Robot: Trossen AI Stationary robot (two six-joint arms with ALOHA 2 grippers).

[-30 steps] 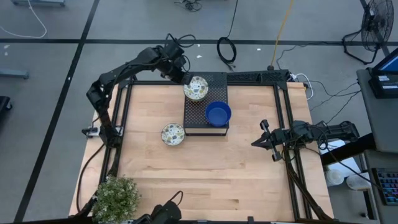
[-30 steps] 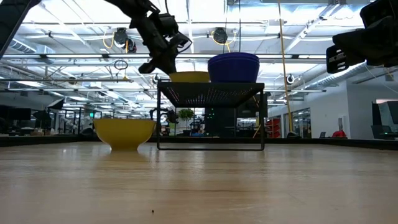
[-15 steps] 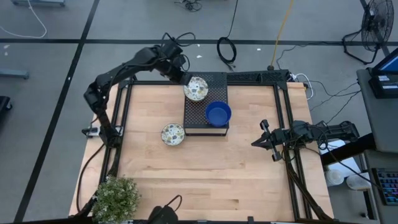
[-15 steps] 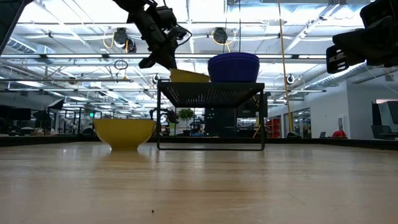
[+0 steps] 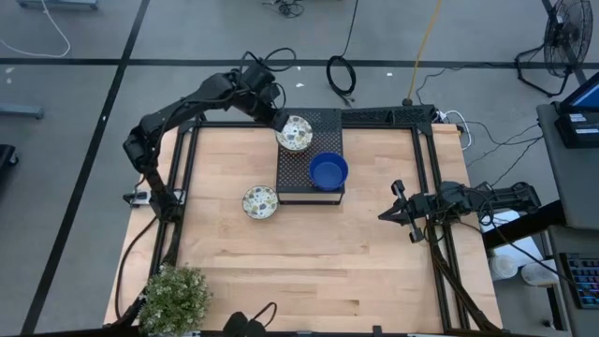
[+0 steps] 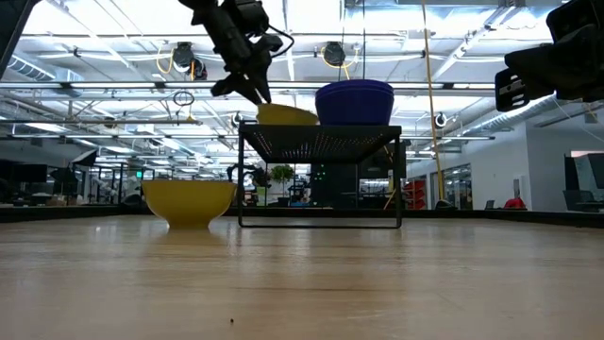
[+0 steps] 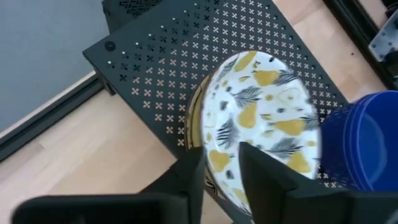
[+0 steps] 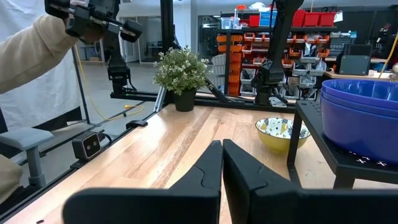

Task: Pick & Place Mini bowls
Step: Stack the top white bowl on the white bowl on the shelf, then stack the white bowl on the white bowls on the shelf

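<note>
Left hand: the left hand point(image 5: 278, 119) is letting go of the rim of a cream-white floral mini bowl point(image 5: 297, 133), which sits tilted at the back corner of the black perforated metal box point(image 5: 323, 193)
Right hand: the right hand point(image 5: 394, 212) waits over the bench's right side, fingers pressed together
On the box: a stack of glossy blue mini bowls point(image 5: 328, 170) beside the floral bowl
On the bench: a second floral mini bowl point(image 5: 260, 201) stands on the wooden bench point(image 5: 309, 262) just beside the box
Progress: judged partway; which way bowls are headed cannot be told
Hidden: the number of blue bowls in the stack is unclear; no others show
</note>
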